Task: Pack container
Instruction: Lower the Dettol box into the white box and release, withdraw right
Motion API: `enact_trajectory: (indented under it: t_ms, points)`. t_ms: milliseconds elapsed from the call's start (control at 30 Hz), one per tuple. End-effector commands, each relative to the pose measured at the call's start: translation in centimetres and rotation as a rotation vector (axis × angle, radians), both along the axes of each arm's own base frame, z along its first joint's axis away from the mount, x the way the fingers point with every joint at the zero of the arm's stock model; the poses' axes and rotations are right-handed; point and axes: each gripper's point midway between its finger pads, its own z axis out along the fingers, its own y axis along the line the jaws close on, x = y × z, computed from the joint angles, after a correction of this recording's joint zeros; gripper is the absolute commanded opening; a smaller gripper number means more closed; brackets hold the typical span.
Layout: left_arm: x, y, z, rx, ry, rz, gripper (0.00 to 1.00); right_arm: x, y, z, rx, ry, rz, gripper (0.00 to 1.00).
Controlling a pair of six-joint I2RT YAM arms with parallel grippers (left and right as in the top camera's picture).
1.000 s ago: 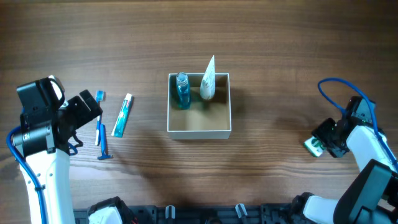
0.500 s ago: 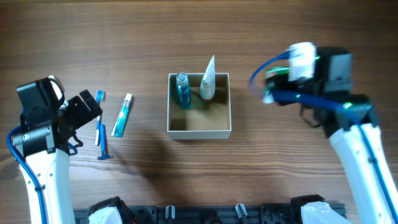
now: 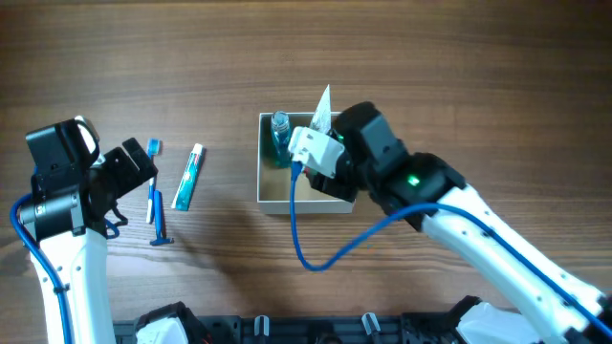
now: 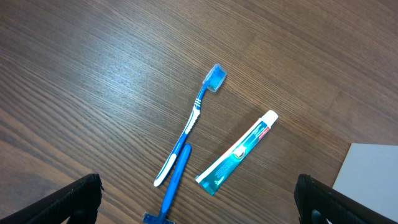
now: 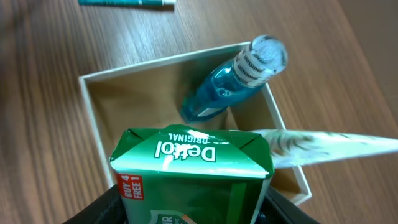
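**Status: right fingers holding soap packet over the container**

1. Container. I see the container (image 3: 260, 162) near the middle of the table (image 3: 430, 57), open top up. The left wrist view shows only one white corner of it at the right edge.

2. Contents. A blue bottle (image 3: 279, 139) stands in the far left corner. A white tube (image 3: 322, 115) stands just beside it on the right, its flat end reaching past the far wall. In the right wrist view the bottle (image 5: 227, 93) leans into its corner and the tube (image 5: 323, 146) lies across the right side.

3. Right side. The right arm (image 3: 459, 215) reaches in from the lower right and covers the container's right half. The right fingers (image 5: 283, 211) grip a green soap packet (image 5: 193, 168) by its sides, printed end facing the camera. The packet sits over the near part of the tan floor (image 5: 137, 99). I cannot tell whether it touches the floor.

4. Left side. The left arm (image 3: 67, 191) sits at the left edge of the table. The left fingers (image 4: 68, 205) are spread wide and hold nothing.

5. Loose items. Left of the container lie a toothpaste tube (image 4: 239, 152), a toothbrush (image 4: 193, 121) and a blue razor (image 4: 174, 186). The razor handle touches the toothbrush handle. The toothpaste tube lies just beside them, apart, on the container's side.
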Motion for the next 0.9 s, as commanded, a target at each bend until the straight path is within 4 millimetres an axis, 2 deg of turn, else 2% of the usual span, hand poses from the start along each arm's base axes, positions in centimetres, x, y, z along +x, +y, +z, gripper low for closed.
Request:
enact_trajectory:
  t_ms: [0,33,100,167,200,300,333,400,500,633,700,767,800,833,867]
  points:
    - [0.3,-0.1,0.6,-0.004,-0.017,-0.015,1.00,1.4,0.6,-1.2,-0.040,-0.020,0.003,0.04]
    - [0.3,-0.1,0.6,-0.004,-0.017,-0.015,1.00,1.6,0.5,-1.6,-0.052,-0.016,-0.002,0.05]
    - [0.3,-0.1,0.6,-0.004,-0.017,-0.015,1.00,1.8,0.4,-2.2,-0.056,0.006,-0.032,0.27]
    - [0.3,-0.1,0.6,-0.004,-0.017,-0.015,1.00,1.9,0.3,-2.3,-0.050,0.015,-0.065,0.37]
    - [0.3,-0.1,0.6,-0.004,-0.017,-0.015,1.00,2.0,0.2,-2.3,-0.046,0.021,-0.081,0.48]
    - [0.3,-0.1,0.6,-0.004,-0.017,-0.015,1.00,1.7,0.0,-2.5,-0.054,0.036,-0.086,0.60]
    - [0.3,-0.1,0.6,-0.005,-0.017,-0.015,1.00,1.5,-0.1,-2.7,-0.062,0.045,-0.085,0.67]
    - [0.3,-0.1,0.6,-0.004,-0.017,-0.015,1.00,1.0,-0.5,-3.1,-0.083,0.068,-0.084,0.70]
    - [0.3,-0.1,0.6,-0.004,-0.017,-0.015,1.00,0.2,-1.2,-3.8,-0.119,0.104,-0.081,0.70]
    - [0.3,-0.1,0.6,-0.005,-0.017,-0.015,1.00,0.2,-1.3,-3.8,-0.113,0.113,-0.096,0.68]
    - [0.3,-0.1,0.6,-0.004,-0.017,-0.015,1.00,0.7,-0.8,-2.3,-0.037,0.104,-0.161,0.68]
    - [0.3,-0.1,0.6,-0.005,-0.017,-0.015,1.00,1.6,-0.9,1.1,0.079,0.042,-0.256,0.70]
    - [0.3,-0.1,0.6,-0.004,-0.017,-0.015,1.00,2.5,-1.8,3.6,0.157,-0.011,-0.369,0.72]
    - [0.3,-0.1,0.6,-0.004,-0.017,-0.015,1.00,3.4,-3.6,6.1,0.244,-0.056,-0.522,0.75]
    - [0.3,-0.1,0.6,-0.004,-0.017,-0.015,1.00,3.9,-5.4,7.6,0.313,-0.076,-0.657,0.80]
